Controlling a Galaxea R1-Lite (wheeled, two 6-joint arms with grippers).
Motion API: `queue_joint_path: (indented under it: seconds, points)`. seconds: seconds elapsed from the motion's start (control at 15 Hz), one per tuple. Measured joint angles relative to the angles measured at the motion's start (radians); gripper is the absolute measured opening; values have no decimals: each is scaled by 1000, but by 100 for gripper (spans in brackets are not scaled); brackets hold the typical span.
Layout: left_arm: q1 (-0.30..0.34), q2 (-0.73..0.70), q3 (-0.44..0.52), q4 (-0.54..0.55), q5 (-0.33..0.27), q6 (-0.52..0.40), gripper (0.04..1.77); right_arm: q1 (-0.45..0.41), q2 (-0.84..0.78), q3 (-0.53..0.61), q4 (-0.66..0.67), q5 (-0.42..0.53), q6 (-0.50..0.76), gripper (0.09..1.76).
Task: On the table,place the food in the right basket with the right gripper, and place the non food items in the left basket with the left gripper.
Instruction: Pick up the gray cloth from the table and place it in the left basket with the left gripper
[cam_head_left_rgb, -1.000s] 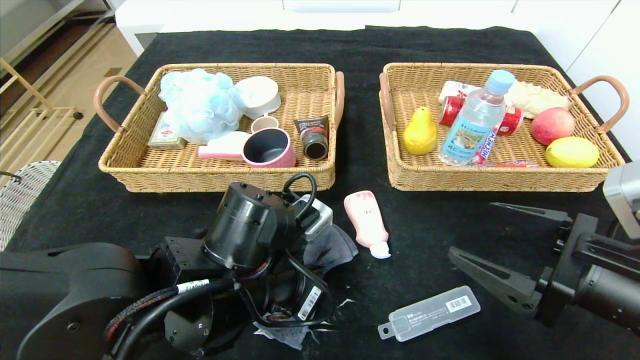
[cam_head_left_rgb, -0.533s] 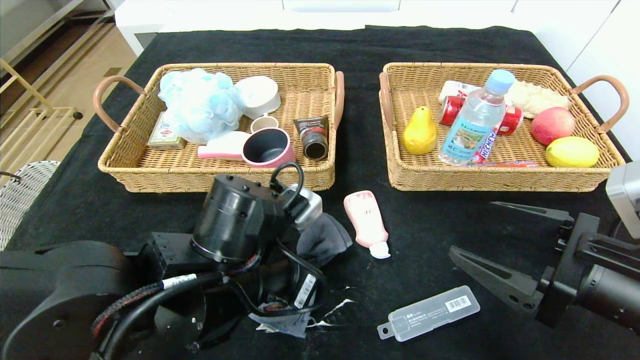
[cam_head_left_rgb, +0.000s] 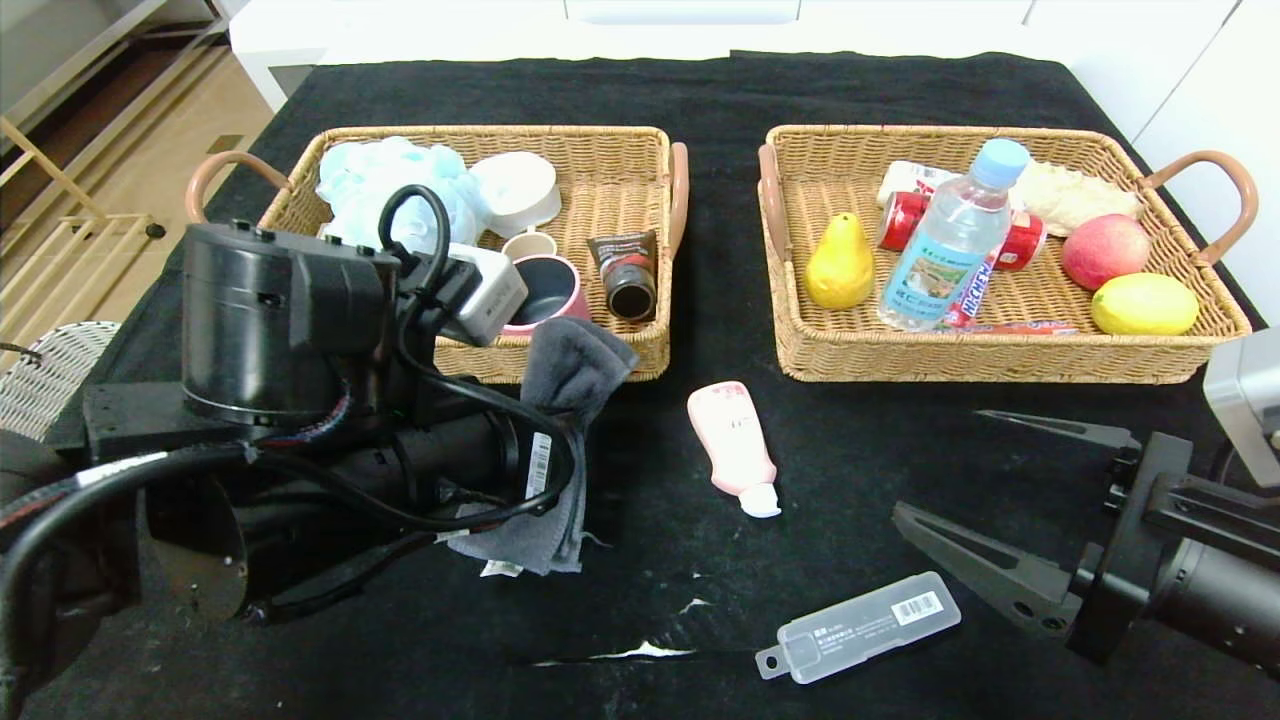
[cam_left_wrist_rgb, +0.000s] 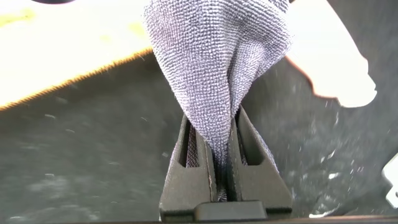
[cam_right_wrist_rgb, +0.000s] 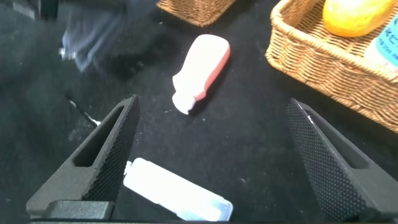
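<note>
Left hand (cam_left_wrist_rgb: 214, 163) clamped tight on folded grey towel (cam_head_left_rgb: 560, 400), cloth pinched between both fingers in the left wrist view and hanging loose. In the head view the towel is lifted off the black cloth worktop (cam_head_left_rgb: 860, 460), just at the front rim of the left basket (cam_head_left_rgb: 610, 205), the shallow tan wicker tray with the tall arched handle at its left end.

Key relation: the basket interior lies straight beyond the towel, away from the robot. The towel overlaps the front wall near that basket's right front corner, so it likely needs to go forward over the rim, then release.

Basket already holds a fluffy pale blue bath pouf (cam_head_left_rgb: 365, 180), pink mug (cam_head_left_rgb: 545, 290) and other bits.

Right hand (cam_head_left_rgb: 1010, 510) spread wide, holding nothing, parked low, well to the right of the left basket. Still on the worktop in front of the baskets: pink squeeze tube with white cap (cam_head_left_rgb: 735, 445) and long translucent plastic case with barcode (cam_head_left_rgb: 860, 625), the case closest to the right hand. Both are non-food, so left-arm jobs.

Right basket (cam_head_left_rgb: 1000, 345), to the right of the left one, already holds the yellow pear-shaped fruit (cam_head_left_rgb: 840, 265) and clear water bottle (cam_head_left_rgb: 950, 240); food looks done.
</note>
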Motion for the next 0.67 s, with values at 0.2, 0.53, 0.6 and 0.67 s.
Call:
queue_joint_path:
  seconds: [0.2,0.53,0.6,0.67]
  points:
    - [29,-14,-64,20,15,-8,20,1,0,0,-1,0,0,171]
    - [82,-3,-238,115,32,-6,20,-1,0,-1,0,0,1,171]
    - [90,5,-264,127,32,-4,20,-1,0,-1,-1,0,1,171]
    - [96,16,-285,127,31,-2,20,-1,1,-1,-1,0,1,171]
